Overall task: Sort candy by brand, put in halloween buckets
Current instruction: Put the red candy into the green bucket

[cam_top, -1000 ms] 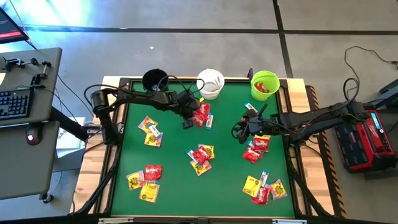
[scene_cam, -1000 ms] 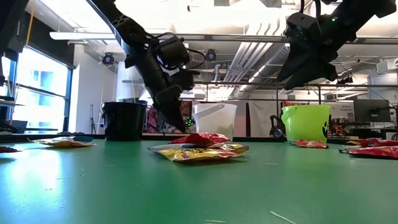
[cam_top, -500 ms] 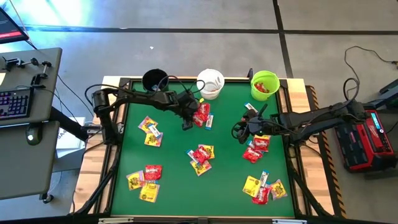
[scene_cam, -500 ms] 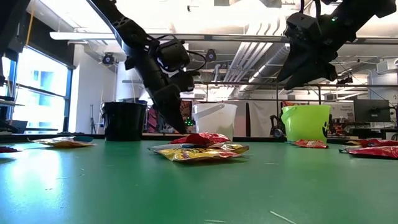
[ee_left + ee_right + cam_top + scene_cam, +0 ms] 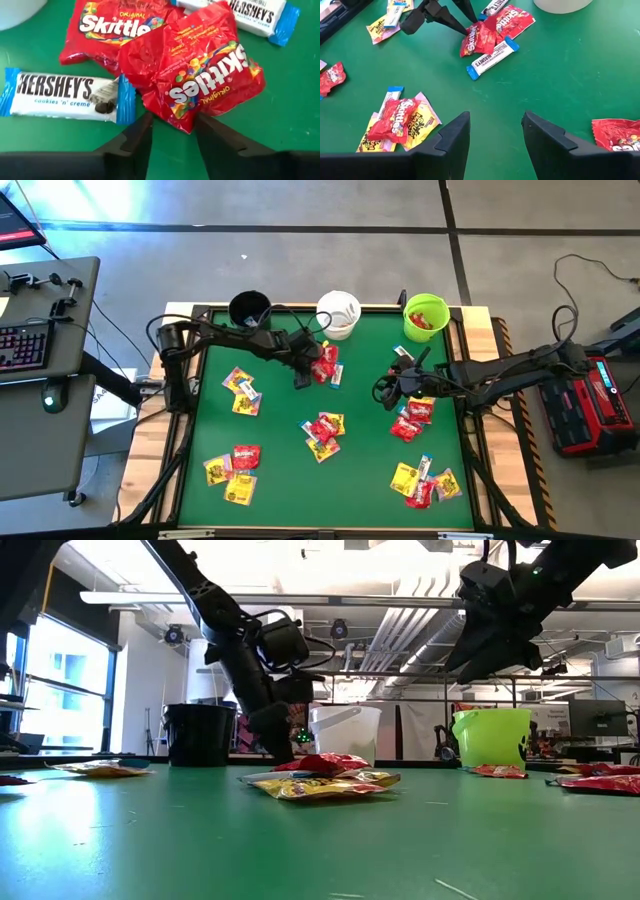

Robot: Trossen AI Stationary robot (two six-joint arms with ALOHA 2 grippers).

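Red pkt (target): crumpled red Skittles packet (image 5: 207,75) lies on the green desk (image 5: 280,450) near the far edge, in front of the white bucket; a 2nd red Skittles pkt (image 5: 117,27) overlaps it from behind.
White-blue bars: Hershey's bar (image 5: 65,95) flat just beside the red pkt, one end touching it; another Hershey's bar (image 5: 255,17) on the pkt's other side.
Left gripper: left gripper (image 5: 172,127) low over the desk, fingers apart, tips straddling the near corner of the crumpled red pkt, nothing clamped. High view has it at (image 5: 303,376), just beside that cluster.
Buckets: black bucket (image 5: 249,308), white bucket (image 5: 338,313), lime green bucket (image 5: 425,315) in a row along the far edge of the desk; green one holds red pkts inside.
Other candy: mid-desk pile (image 5: 322,435) of red + yellow pkts; yellow/white-blue group (image 5: 242,392) on the left; red + yellow group (image 5: 233,470) near-left corner; red pkts (image 5: 412,418) on the right; mixed pile (image 5: 425,482) near-right.
Right gripper: right gripper (image 5: 495,132) held above the desk, fingers open, empty; high view puts it at (image 5: 385,390), between the far cluster and the red pkts on the right.
Low view: left arm reaches down to desk level behind the mid pile; right arm hangs high.
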